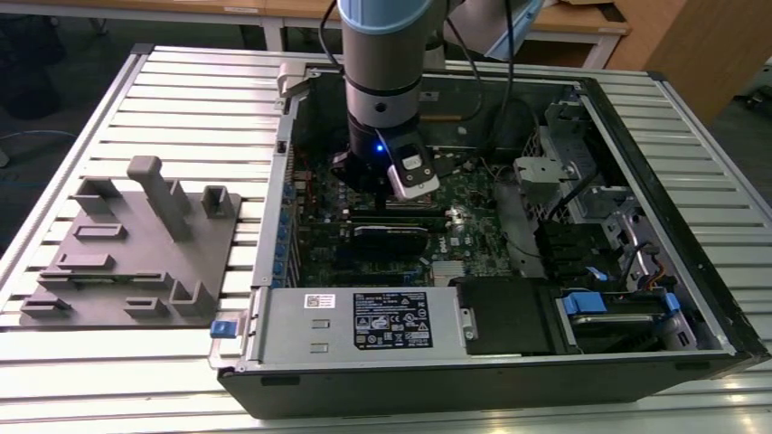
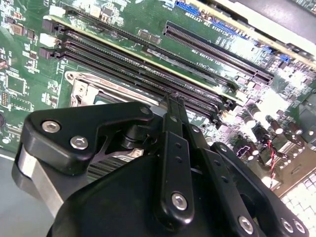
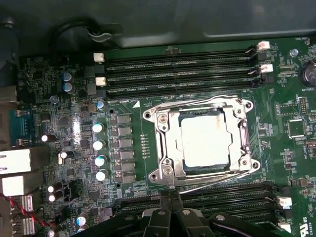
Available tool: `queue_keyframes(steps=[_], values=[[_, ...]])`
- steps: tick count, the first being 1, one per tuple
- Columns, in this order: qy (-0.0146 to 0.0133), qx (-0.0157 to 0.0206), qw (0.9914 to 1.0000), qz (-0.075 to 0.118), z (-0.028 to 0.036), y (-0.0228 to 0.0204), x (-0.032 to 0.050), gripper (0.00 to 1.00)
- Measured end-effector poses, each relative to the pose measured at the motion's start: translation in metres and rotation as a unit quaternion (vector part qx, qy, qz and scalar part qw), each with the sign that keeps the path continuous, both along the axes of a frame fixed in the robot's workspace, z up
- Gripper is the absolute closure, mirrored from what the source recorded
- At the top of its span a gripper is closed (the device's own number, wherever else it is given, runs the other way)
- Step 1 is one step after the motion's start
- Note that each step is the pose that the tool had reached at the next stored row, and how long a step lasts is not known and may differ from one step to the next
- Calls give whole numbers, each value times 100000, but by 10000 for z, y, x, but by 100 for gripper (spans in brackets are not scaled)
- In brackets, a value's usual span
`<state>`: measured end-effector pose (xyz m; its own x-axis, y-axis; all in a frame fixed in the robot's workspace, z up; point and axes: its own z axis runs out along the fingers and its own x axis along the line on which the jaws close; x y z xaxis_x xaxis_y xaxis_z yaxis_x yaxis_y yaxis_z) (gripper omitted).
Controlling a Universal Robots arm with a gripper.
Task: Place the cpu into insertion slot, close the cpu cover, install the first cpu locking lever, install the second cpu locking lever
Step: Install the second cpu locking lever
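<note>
My arm reaches down into the big open computer box (image 1: 507, 235) that lies on the slatted table (image 1: 193, 81). My pincer (image 1: 404, 201) hangs low over the green board (image 1: 465, 226), near the middle of the box.

In the second wrist view my pincer (image 2: 170, 101) looks clenched. The two black fingers (image 2: 173, 143) press together into one thin tip, and nothing is held between them. The tip sits just above the long black slots (image 2: 148, 74), close to the corner of the silver socket (image 2: 86, 89). I cannot tell if the tip touches the board.

In the first wrist view the chip (image 3: 205, 139) is already lying in its socket (image 3: 168, 168). Its pale top shows bright and flat. The thin silver cover (image 3: 165, 143) lies down flat around it like a picture frame, and the chip shows through the window in the middle. Thin wire levers (image 3: 197, 104) run along the edges of the socket. I cannot tell if they are hooked down.

Long black slots (image 3: 182, 64) run on two sides of the socket. My pincer tip (image 3: 170, 196) pokes up beside the socket's edge.

On the table at the exterior view's left sits a grey tray (image 1: 133, 262) with little stands on it, well apart from my pincer.
</note>
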<state>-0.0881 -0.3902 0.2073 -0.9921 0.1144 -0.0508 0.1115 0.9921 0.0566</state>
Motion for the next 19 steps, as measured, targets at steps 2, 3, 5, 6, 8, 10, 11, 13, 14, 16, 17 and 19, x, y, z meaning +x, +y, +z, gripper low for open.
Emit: queue_keyframes(steps=[2,3,5,6,8,10,11,13,14,16,17,19], values=[[2,-6,100000,80,0,0,0,90],[2,-5,100000,82,0,0,0,90],[0,-5,100000,84,0,0,0,90],[0,-5,100000,84,0,0,0,90],[5,-2,100000,273,-1,0,-1,90],[4,-5,99989,1485,-3,0,-1,90],[3,-8,99979,2033,-3,0,-1,90],[2,-4,99976,2191,-3,0,0,90],[3,-4,99976,2203,-3,0,0,90],[3,-6,99975,2227,-7,1,0,90],[-1,0,99975,2226,-10,3,-2,90],[1,0,99975,2249,-23,4,-3,90]])
